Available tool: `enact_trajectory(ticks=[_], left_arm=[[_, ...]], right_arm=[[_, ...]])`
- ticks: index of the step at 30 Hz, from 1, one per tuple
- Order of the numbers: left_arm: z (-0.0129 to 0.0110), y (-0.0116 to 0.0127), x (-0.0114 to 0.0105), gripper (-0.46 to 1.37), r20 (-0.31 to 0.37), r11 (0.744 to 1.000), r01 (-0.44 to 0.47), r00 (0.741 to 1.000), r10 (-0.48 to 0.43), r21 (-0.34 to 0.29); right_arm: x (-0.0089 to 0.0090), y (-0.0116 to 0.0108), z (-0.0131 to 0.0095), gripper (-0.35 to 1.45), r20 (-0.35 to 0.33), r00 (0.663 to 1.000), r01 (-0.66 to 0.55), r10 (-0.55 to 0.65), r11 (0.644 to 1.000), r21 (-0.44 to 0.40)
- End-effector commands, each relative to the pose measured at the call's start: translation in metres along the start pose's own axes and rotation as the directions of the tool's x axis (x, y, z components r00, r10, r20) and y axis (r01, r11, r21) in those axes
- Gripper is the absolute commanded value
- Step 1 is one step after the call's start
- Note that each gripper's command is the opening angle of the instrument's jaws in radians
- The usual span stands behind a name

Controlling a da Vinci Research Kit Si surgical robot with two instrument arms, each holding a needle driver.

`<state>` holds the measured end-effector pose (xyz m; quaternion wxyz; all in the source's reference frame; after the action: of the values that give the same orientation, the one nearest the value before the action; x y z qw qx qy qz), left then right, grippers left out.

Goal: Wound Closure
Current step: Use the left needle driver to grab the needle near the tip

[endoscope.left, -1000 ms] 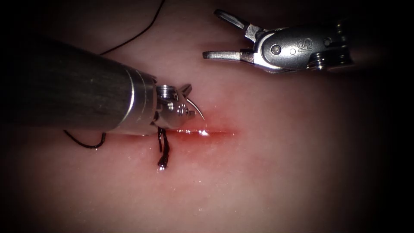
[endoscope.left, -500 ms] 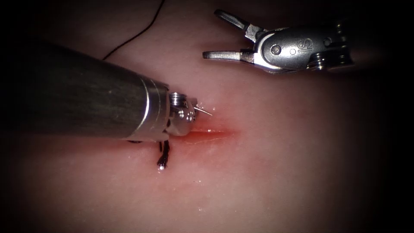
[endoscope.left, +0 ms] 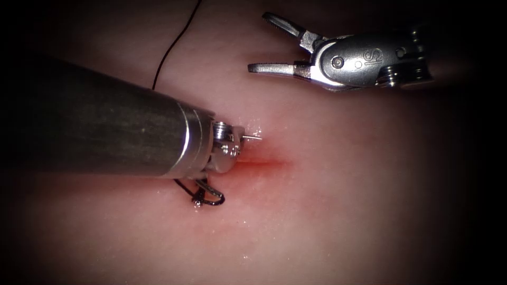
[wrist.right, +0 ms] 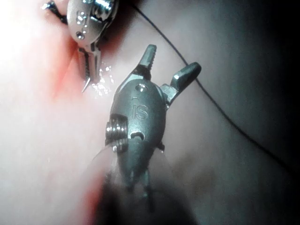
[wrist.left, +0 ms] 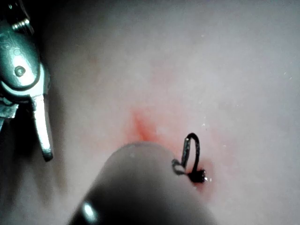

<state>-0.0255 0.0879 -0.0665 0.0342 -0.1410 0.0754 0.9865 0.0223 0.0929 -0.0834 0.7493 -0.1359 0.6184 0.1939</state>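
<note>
Nearest the endoscope is the left tool (endoscope.left: 236, 141), its fat shaft lying over the tissue (endoscope.left: 343, 211) and hiding the left stretch of the cut (endoscope.left: 266, 163). Its jaws are clamped on the needle (endoscope.left: 252, 138), with just a short bit of the steel sticking out past the tip, right at the upper edge of the cut. Can't tell where along the curve it's gripped, or whether the point is in the tissue.

Below the shaft there's a small dark thread loop with a knot (endoscope.left: 207, 196) on the near side of the cut. The left wrist view shows that loop (wrist.left: 191, 157) standing up off the tissue, which the endoscope doesn't really give you.

Further back, the right tool (endoscope.left: 264, 45) hangs over the tissue with jaws wide apart, holding nothing. The right wrist view shows the toothed inner face of one jaw (wrist.right: 171, 63). "IS" is stamped on its body.

Thread (endoscope.left: 177, 37) runs off toward the tissue's far edge.
</note>
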Motion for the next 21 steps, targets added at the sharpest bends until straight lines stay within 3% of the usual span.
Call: enact_trajectory(ticks=[1, 3, 8, 15, 21], left_arm=[[-0.0002, -0.0002, -0.0003, -0.35, -0.049, 1.0, 0.005, 0.999, -0.006, -0.017], [-0.0009, -0.0005, -0.0006, -0.35, -0.169, 0.999, 0.029, 0.985, -0.031, -0.018], [-0.0021, -0.0008, -0.0012, -0.35, -0.293, 0.998, -0.024, 0.956, 0.008, -0.049], [-0.0035, -0.0006, -0.0023, -0.35, -0.315, 0.991, -0.132, 0.942, 0.116, -0.029], [-0.0048, -0.0006, -0.003, -0.35, -0.366, 0.98, -0.185, 0.909, 0.201, 0.079]], right_arm=[[0.0, 0.0, 0.0, 0.91, 0.002, 1.0, 0.0, 0.0, 1.0, 0.0], [0.0, 0.0, 0.0, 0.91, 0.005, 1.0, 0.0, 0.0, 1.0, 0.002], [0.0, 0.0, 0.0, 0.9, 0.014, 1.0, 0.001, -0.001, 1.0, 0.008], [0.0002, -0.0005, 0.0003, 0.9, 0.091, 0.996, -0.003, -0.001, 0.999, 0.045], [0.0006, -0.0015, 0.0012, 0.92, 0.175, 0.982, -0.087, 0.074, 0.994, 0.069]])
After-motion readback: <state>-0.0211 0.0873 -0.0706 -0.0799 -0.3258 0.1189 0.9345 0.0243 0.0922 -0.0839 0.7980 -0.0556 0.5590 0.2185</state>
